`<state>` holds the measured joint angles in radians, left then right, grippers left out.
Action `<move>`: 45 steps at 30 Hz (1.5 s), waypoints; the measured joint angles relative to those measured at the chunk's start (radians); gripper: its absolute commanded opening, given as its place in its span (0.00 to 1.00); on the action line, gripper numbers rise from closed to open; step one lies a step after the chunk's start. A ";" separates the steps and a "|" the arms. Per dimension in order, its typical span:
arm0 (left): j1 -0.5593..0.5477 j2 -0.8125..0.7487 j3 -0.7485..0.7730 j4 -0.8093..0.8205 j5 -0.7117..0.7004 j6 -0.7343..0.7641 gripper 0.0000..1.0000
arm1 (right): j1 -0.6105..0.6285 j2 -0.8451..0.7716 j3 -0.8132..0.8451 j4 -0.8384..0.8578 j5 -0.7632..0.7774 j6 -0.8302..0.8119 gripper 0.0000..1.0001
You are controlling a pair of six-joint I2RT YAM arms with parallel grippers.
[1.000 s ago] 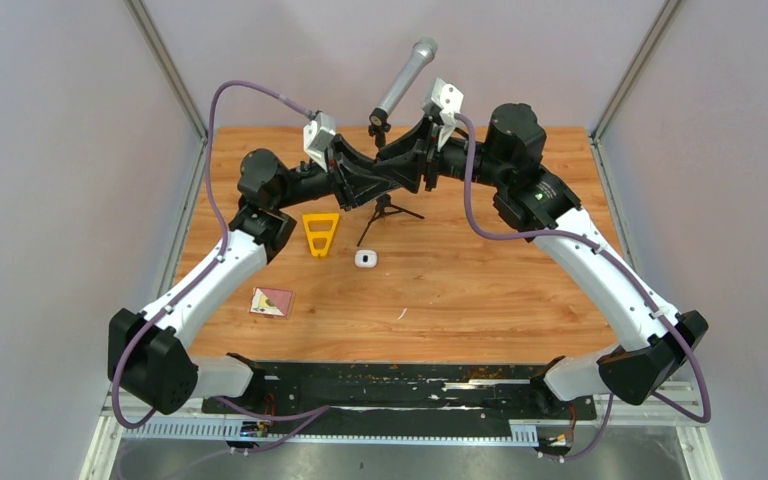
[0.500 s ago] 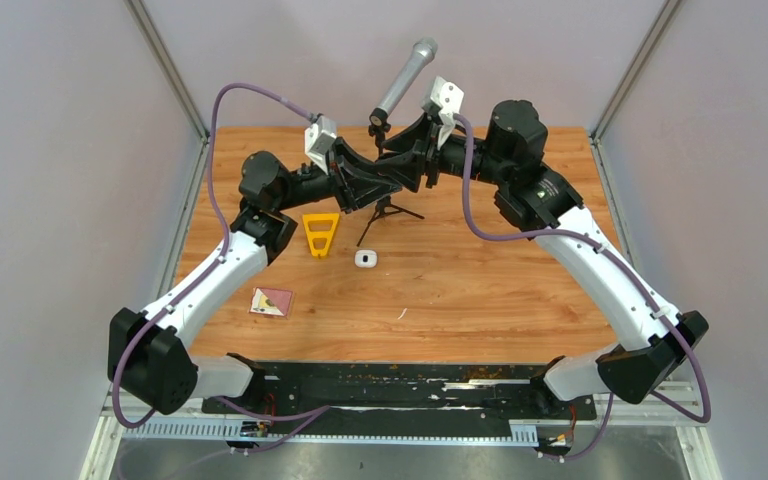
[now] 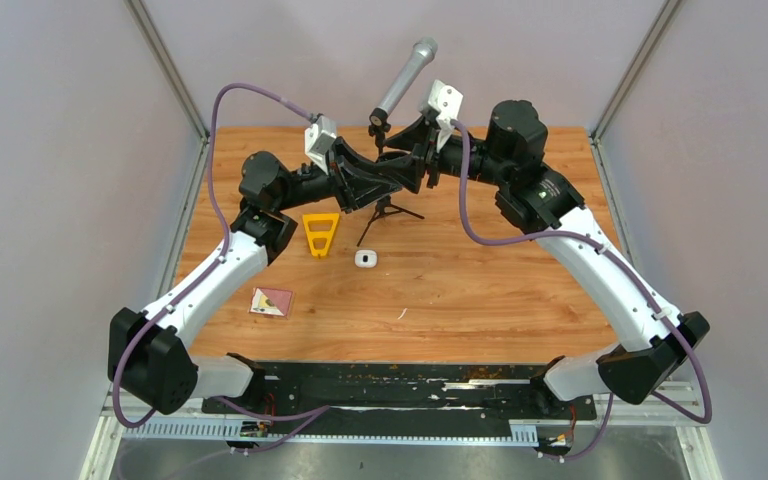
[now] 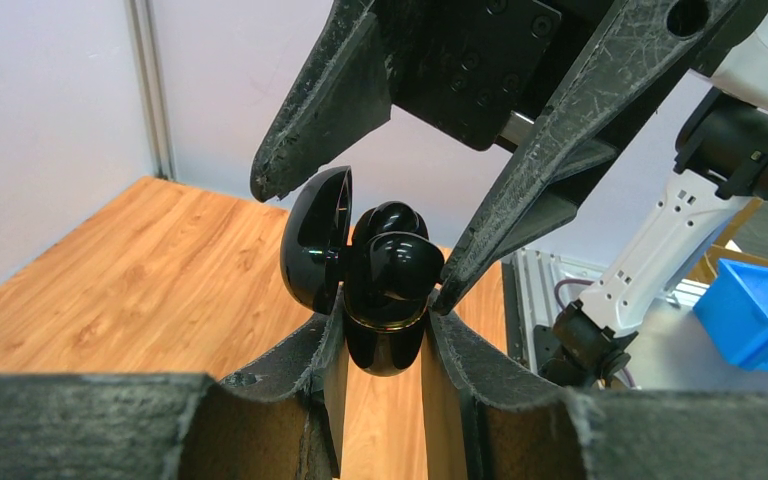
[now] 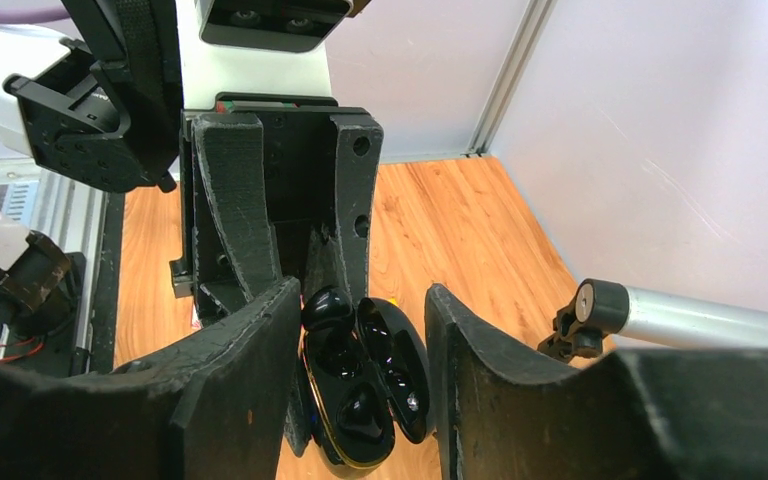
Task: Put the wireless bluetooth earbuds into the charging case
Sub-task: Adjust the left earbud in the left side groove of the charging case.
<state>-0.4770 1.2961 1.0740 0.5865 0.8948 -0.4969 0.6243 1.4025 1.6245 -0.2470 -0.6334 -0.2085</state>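
From above, both arms reach over the far middle of the worktop [image 3: 480, 280] and meet in the air beside a microphone [image 3: 405, 78] on a small tripod. The left hand [image 3: 388, 176] and the right hand [image 3: 403, 155] point at each other. On the wood below lie a white case [image 3: 364, 259], a yellow triangle [image 3: 320, 233] and a card [image 3: 272, 301]

In the left wrist view, the left hand is clamped on the lower half of a black case [image 4: 385, 345], its lid [image 4: 312, 240] hinged open to the left. A glossy black earbud [image 4: 400, 255] sits at its top. The right hand comes in from above, spread wide: one fingertip [image 4: 450, 285] touches the earbud's side, the other is clear of the lid

In the right wrist view, the right hand's fingers stand apart on either side of the open case, gripping nothing, and black earbuds [image 5: 332, 345] lie in its body
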 measured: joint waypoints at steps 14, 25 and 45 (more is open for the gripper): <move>0.002 0.000 0.000 0.002 0.004 0.003 0.00 | 0.001 -0.039 0.000 -0.084 0.050 -0.119 0.53; 0.008 0.000 -0.011 0.010 0.007 0.005 0.00 | 0.001 -0.063 0.000 -0.112 0.056 -0.161 0.55; 0.009 -0.002 -0.078 0.021 0.042 0.061 0.00 | -0.153 -0.048 0.149 -0.404 -0.157 -0.103 0.34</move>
<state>-0.4679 1.2942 0.9962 0.6075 0.9367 -0.4355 0.4709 1.3540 1.7733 -0.6514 -0.7906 -0.3115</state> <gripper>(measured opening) 0.349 0.352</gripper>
